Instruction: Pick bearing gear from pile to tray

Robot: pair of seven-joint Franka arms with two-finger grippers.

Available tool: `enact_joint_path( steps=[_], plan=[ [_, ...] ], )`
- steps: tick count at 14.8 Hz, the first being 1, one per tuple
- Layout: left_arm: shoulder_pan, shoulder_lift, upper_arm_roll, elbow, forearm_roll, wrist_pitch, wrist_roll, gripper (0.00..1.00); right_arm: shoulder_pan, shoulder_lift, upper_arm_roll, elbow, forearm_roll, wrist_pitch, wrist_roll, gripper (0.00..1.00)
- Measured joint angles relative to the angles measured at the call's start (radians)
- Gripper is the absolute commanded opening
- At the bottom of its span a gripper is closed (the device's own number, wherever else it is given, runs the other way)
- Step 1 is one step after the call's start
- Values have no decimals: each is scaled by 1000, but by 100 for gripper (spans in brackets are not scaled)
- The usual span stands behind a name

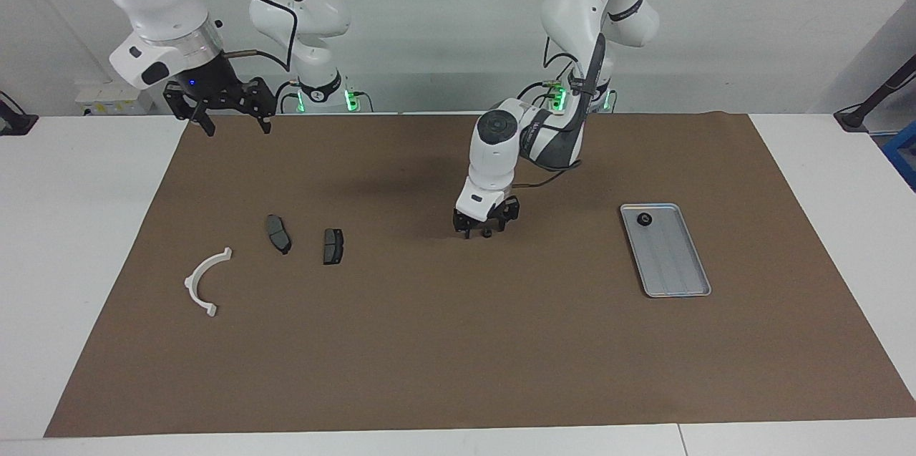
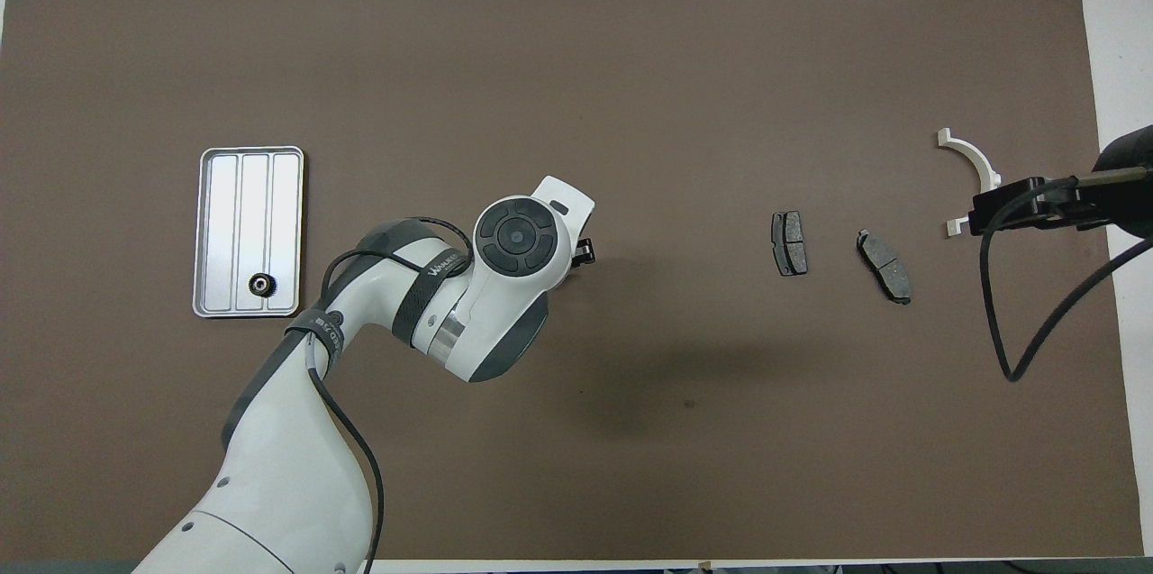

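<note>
Facing view: the left tool (image 1: pixel 485 230) is being held low over the brown mat (image 1: pixel 458 341), fingers spread around a tiny black round piece (image 1: pixel 486 232) on the mat. Another small black gear (image 1: pixel 645 219) is lying in the flat silver-grey ribbed metal tray (image 1: pixel 676 283). The right tool (image 1: pixel 229 119) is being kept raised, released, waiting.

We make out one line of white lettering on the dark band around the left arm's forearm (image 2: pixel 423 286), seen from overhead; it seems to begin with "W", the rest too small to read. We find no other text, numbers or signs.
</note>
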Motion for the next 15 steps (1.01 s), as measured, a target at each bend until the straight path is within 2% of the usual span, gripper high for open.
enact_joint_path(
  steps=[2, 3, 7, 8, 9, 15],
  plan=[
    [0, -2, 0, -1, 0, -4, 0, 83, 0, 0, 0, 0, -9, 24, 0, 100],
    [0, -3, 0, -1, 0, -5, 0, 73, 0, 0, 0, 0, -10, 25, 0, 100],
    [0, -7, 2, -1, 0, -4, -1, 22, -1, 0, 0, 0, -11, 25, 0, 100],
    [0, -12, 3, -2, 0, -4, -1, 4, -1, 0, 0, 0, -11, 25, 0, 100],
    [0, -14, 4, -3, 0, -4, -1, 0, -1, 0, 0, 0, -11, 25, 0, 100],
    [4, -17, 21, 1, 2, -3, -1, 0, -1, 0, 0, 1, -11, 25, 0, 100]
  ],
)
